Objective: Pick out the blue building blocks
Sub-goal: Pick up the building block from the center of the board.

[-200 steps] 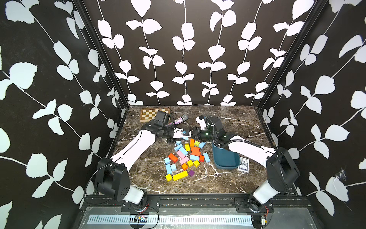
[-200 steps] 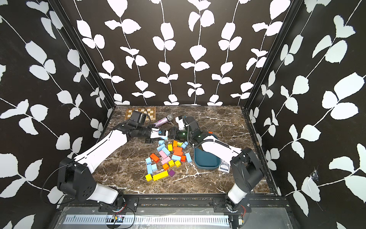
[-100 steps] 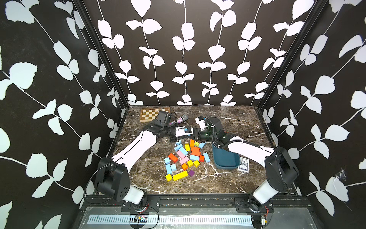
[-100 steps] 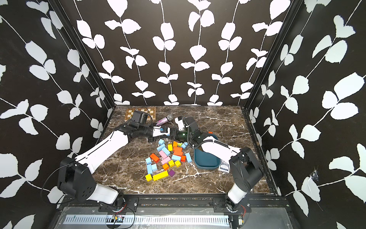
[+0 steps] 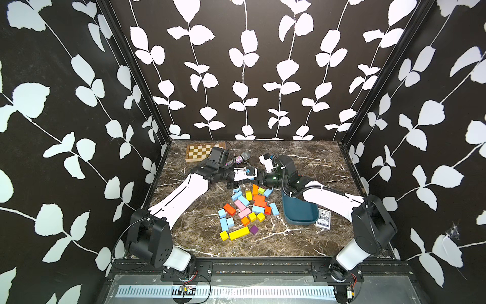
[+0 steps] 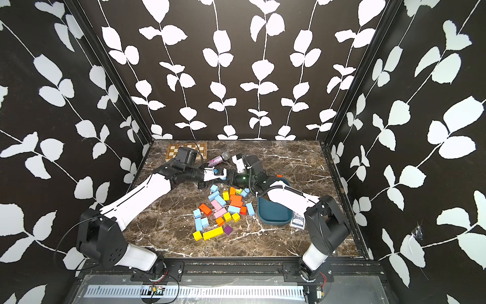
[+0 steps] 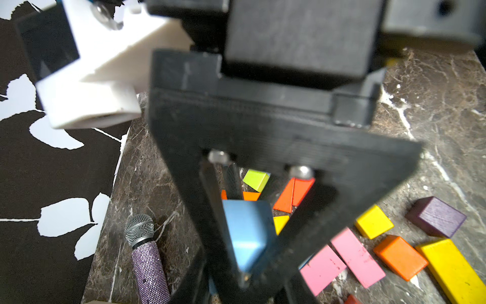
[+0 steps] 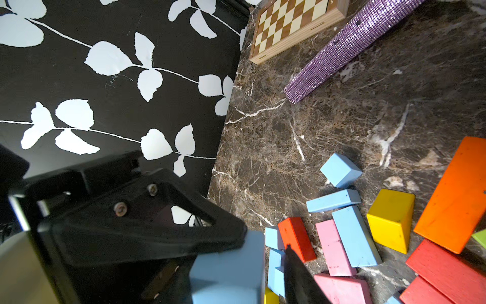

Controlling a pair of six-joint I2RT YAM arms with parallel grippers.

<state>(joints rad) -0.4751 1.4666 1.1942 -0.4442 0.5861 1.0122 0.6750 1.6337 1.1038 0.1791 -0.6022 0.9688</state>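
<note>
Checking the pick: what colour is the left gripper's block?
Light blue; block shows best in left wrist view.

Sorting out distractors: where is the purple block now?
In both top views, the purple block lies at the pile's near edge, just right of the long yellow bar.

Black triangular finger (image 8: 147, 231), two screws in it; its tip touches the upper edge of a blue block (image 8: 228, 268) close to the lens. Second dark finger (image 8: 299, 279) stands just beside that block, gap visible.

On the marble table (image 8: 342, 118):
- blue cube (image 8: 340, 169)
- short blue bar (image 8: 332, 200) touching a longer blue bar (image 8: 355, 237)
- pink bar (image 8: 332, 247) alongside
- yellow block (image 8: 391, 219)
- long orange block (image 8: 455, 194)

Chessboard (image 8: 294, 26) and purple glitter handle (image 8: 349, 50) lie beyond.
</note>
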